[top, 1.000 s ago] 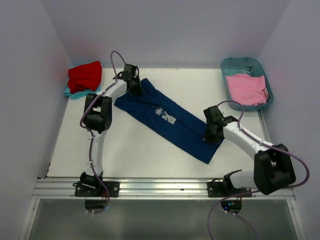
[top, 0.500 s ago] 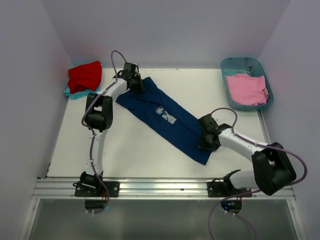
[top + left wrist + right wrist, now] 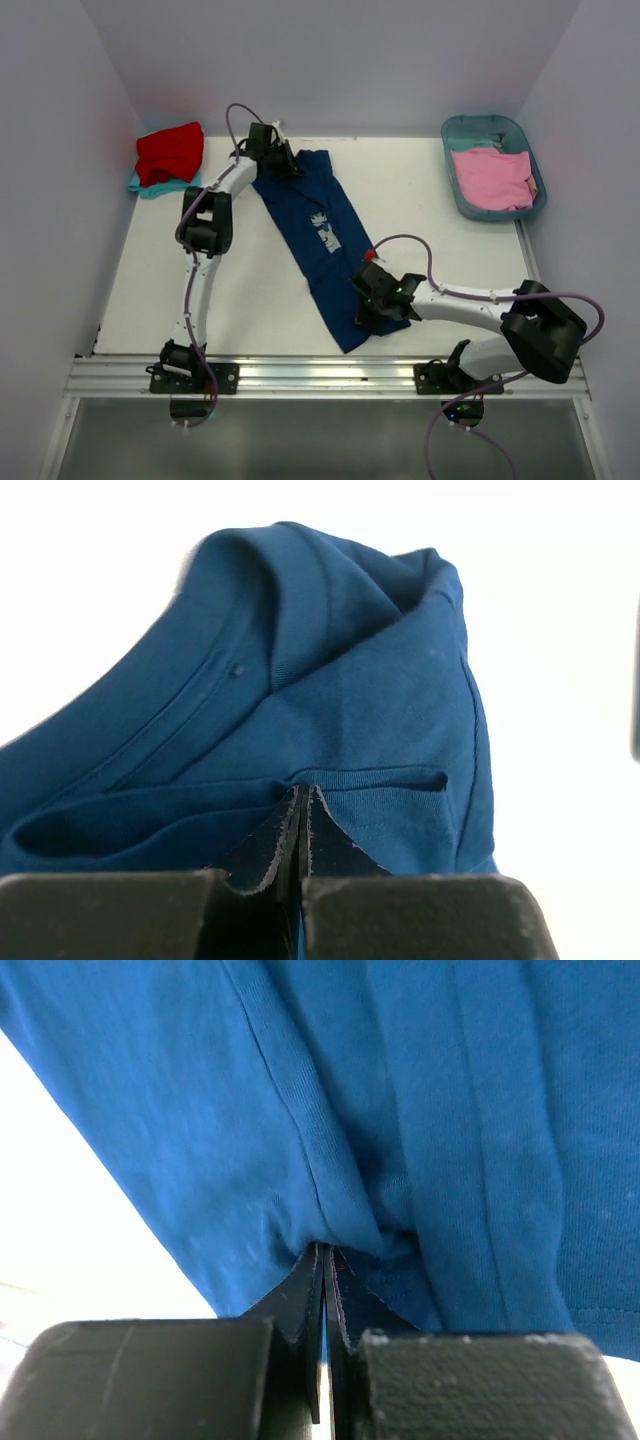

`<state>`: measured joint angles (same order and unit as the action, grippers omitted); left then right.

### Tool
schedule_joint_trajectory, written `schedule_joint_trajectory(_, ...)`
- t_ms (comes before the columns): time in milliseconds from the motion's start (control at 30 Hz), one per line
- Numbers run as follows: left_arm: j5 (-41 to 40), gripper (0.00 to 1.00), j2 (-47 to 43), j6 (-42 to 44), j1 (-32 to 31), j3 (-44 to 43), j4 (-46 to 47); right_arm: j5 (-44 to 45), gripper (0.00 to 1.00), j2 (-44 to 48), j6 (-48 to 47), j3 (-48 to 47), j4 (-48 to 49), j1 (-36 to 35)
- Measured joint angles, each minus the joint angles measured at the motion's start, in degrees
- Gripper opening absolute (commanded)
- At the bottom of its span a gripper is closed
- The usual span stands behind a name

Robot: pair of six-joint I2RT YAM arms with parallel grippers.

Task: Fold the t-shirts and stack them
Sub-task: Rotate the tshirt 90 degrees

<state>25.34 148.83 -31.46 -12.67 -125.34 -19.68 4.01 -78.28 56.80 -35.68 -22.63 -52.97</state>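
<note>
**Two robot grippers pinch opposite ends of a navy t-shirt on a white table**

A navy t-shirt (image 3: 322,235) lies stretched in a long, narrow strip on the white table (image 3: 250,300). It runs diagonally from the far edge, left of centre, down towards the middle of the near edge. A small pale print (image 3: 325,230) shows on the cloth about halfway along.

The left gripper (image 3: 283,160) is at the far end of the strip. In the left wrist view its fingers are pressed together with a fold of blue cloth caught between the tips (image 3: 303,810), and the ribbed collar of the shirt (image 3: 330,660) rises just beyond them.

The right gripper (image 3: 372,305) is at the near end, on the strip's right-hand edge. In the right wrist view its fingers are also clenched tight (image 3: 325,1260), biting a bunched pleat of the cloth (image 3: 400,1090) near a stitched hem.

A red t-shirt (image 3: 170,150) sits folded in the far left corner, on top of a teal t-shirt (image 3: 150,186) whose edge shows beneath it. In the far right corner a teal oval tub (image 3: 480,128) holds a pink t-shirt (image 3: 492,178). Both are well apart from the grippers.
</note>
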Motion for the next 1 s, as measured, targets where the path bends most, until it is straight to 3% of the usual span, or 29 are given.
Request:
schedule_joint_trajectory(200,8.02,0.0,3.69,-6.05,1.05,-1.4,6.84,-0.07,0.0,-2.45,4.44,-2.89,-2.93,-9.31)
schedule_joint_trajectory(667,18.38,0.02,7.69,-16.79,1.64,-2.67,23.34,0.79,0.0,-11.3,3.58,-14.1,-5.2,-19.96)
schedule_joint_trajectory(700,18.67,0.04,7.48,-17.27,1.77,-2.67,24.59,0.83,0.02,-11.26,2.75,-15.08,-5.14,-20.17)
schedule_joint_trajectory(733,18.84,0.05,7.13,-17.49,1.92,-2.67,25.33,0.9,0.14,-11.13,2.1,-15.89,-5.11,-20.17)
schedule_joint_trajectory(833,19.37,0.1,4.39,-17.64,2.99,-2.56,25.99,1.27,0.35,-10.12,-0.48,-19.21,-5.11,-20.13)
schedule_joint_trajectory(933,19.04,0.22,-3.37,-16.31,4.85,1.09,24.46,3.54,0.42,-8.26,-2.62,-23.19,-6.71,-20.15)
schedule_joint_trajectory(1000,18.01,0.33,-11.26,-13.7,6.1,6.27,22.53,7.39,0.55,-7.21,-3.13,-26.47,-9.73,-20.17)
